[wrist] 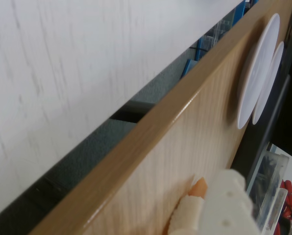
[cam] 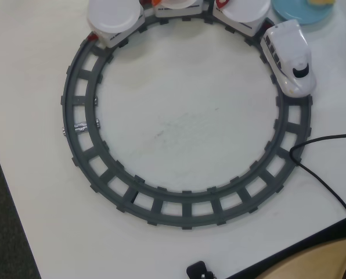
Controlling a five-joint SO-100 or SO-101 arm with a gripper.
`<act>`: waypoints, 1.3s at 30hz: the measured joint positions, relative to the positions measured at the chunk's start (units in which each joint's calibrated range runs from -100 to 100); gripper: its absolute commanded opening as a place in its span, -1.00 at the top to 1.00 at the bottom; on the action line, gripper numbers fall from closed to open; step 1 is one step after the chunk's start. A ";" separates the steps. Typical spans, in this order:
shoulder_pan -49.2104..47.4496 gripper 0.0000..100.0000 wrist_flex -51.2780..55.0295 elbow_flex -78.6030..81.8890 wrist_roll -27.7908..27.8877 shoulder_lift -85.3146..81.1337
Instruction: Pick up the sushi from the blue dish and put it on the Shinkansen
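In the overhead view the white Shinkansen [cam: 289, 58] stands on the track at the upper right, nose toward the bottom. Its cars, topped with round white plates [cam: 112, 14], run along the top edge. The blue dish [cam: 295, 13] is cut off at the top right corner, with the yellow sushi [cam: 321, 2] on it. My gripper is not in the overhead view. In the wrist view only cream parts of my gripper [wrist: 205, 208] show at the bottom edge, with a small orange tip [wrist: 199, 187] beside them. How the jaws stand is hidden.
The dark grey ring track [cam: 80, 116] fills the white table. A black cable [cam: 324, 174] crosses the right side, and a small black part [cam: 199, 270] sits at the bottom edge. The wrist view shows a wooden board [wrist: 185, 147] with white discs [wrist: 254, 78].
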 measured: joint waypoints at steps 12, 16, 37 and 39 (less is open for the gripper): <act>-5.91 0.25 0.00 0.09 0.00 -0.08; -6.14 0.25 0.00 0.09 0.00 -0.08; -6.54 0.25 0.00 0.09 0.00 -0.08; -6.54 0.25 0.00 0.09 0.00 -0.08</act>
